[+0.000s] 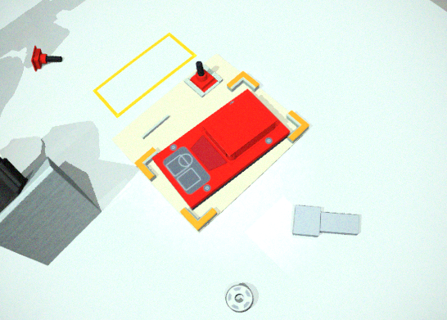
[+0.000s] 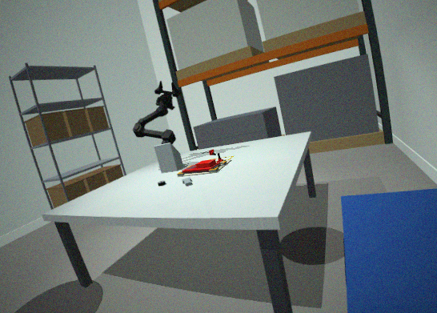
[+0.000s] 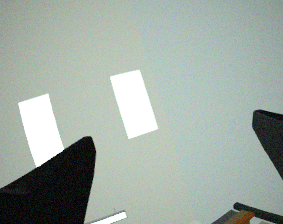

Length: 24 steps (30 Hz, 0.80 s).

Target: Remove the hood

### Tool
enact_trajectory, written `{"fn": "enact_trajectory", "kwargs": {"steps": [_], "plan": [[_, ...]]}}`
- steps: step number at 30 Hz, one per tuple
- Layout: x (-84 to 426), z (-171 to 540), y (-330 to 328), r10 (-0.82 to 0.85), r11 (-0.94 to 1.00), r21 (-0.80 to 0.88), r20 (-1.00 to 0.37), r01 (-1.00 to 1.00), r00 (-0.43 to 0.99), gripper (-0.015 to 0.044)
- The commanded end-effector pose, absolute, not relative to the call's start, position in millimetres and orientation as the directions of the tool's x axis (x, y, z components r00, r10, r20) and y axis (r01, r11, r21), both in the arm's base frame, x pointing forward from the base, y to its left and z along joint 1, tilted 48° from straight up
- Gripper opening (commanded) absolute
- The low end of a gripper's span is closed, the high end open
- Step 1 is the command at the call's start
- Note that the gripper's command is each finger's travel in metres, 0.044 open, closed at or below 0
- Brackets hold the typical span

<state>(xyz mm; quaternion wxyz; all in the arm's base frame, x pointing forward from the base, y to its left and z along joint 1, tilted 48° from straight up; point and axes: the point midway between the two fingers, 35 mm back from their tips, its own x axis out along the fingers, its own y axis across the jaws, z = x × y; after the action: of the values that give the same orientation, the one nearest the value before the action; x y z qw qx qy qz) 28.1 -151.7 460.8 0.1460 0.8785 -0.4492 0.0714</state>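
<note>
The toy car is red and lies on a cream base board between orange corner brackets. Its hood, a raised red block, sits on the car at the end away from the grey seats. The marked area is a yellow rectangle outline on the table beside the board, with nothing inside it. My gripper is wide open and empty, raised high above the table and pointing upward, far from the hood. The top view does not show the gripper.
A red piece with a black stem stands in a square frame near the marked area; a similar one lies left. A grey block piece and a wheel lie on the table. The arm's grey pedestal stands beside the board.
</note>
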Motion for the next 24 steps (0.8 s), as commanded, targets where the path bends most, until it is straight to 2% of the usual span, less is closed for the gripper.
{"fn": "enact_trajectory", "kwargs": {"steps": [1,7,14,19,24], "plan": [[29,462,-151,-0.767,-0.551,0.202,0.259,-0.81,0.587,0.044],[70,483,-120,-0.713,-0.428,0.501,0.324,-0.752,0.621,0.044],[134,493,-82,-0.626,-0.19,0.801,0.346,-0.568,0.699,0.044],[183,486,-60,-0.563,0.002,0.926,0.313,-0.378,0.765,0.044],[231,470,-42,-0.497,0.19,0.966,0.247,-0.173,0.832,0.044]]}}
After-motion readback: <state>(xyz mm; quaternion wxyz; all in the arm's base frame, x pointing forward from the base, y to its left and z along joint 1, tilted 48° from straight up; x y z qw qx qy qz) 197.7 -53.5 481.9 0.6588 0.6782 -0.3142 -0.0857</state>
